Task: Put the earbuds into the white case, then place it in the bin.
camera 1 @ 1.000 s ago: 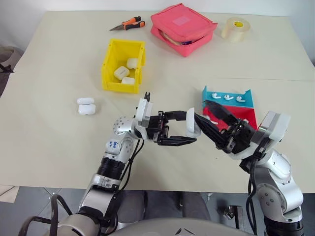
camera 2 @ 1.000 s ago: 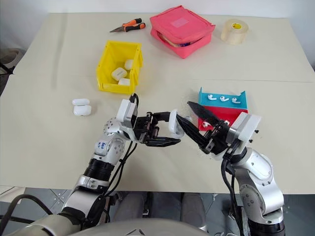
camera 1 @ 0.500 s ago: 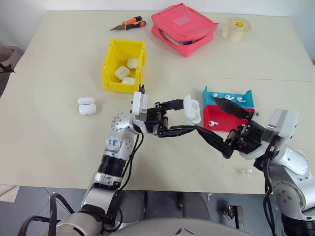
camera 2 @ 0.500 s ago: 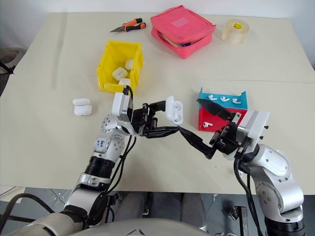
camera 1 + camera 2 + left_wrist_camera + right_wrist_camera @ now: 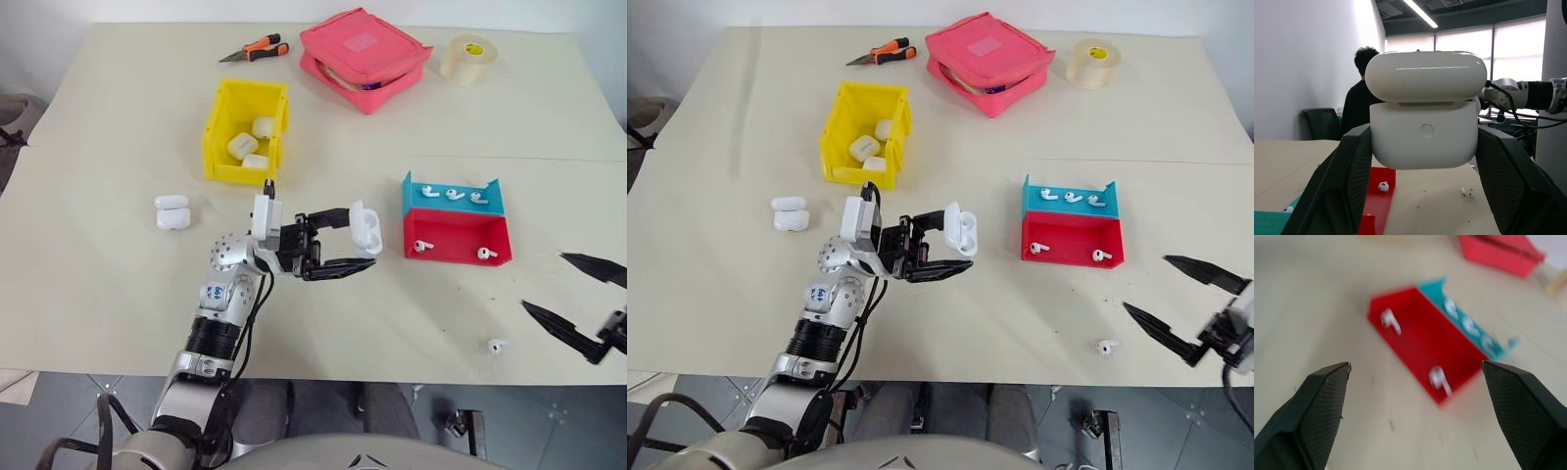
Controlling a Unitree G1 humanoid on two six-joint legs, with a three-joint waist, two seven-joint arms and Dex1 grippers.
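My left gripper (image 5: pixel 361 238) is shut on the white case (image 5: pixel 364 227) and holds it above the table's middle. In the left wrist view the case (image 5: pixel 1425 117) sits between both fingers (image 5: pixel 1347 176) with its lid wide open. My right gripper (image 5: pixel 545 282) hangs open and holds nothing at the table's front right corner. One earbud (image 5: pixel 497 345) lies loose on the table near it. Several earbuds (image 5: pixel 454 194) rest in the red-and-blue tray (image 5: pixel 456 240). The yellow bin (image 5: pixel 217 127) stands at the back left and holds three white cases.
One more white case lies on the table left of my left arm. Orange-handled pliers (image 5: pixel 255 49), a pink pouch (image 5: pixel 362 57) and a tape roll (image 5: pixel 468 57) line the far edge. A person (image 5: pixel 1364 98) stands in the background.
My right arm has swung away from the case to the front right and its jaws have spread wide. A loose earbud now lies on the table. The left gripper has kept hold of the case.
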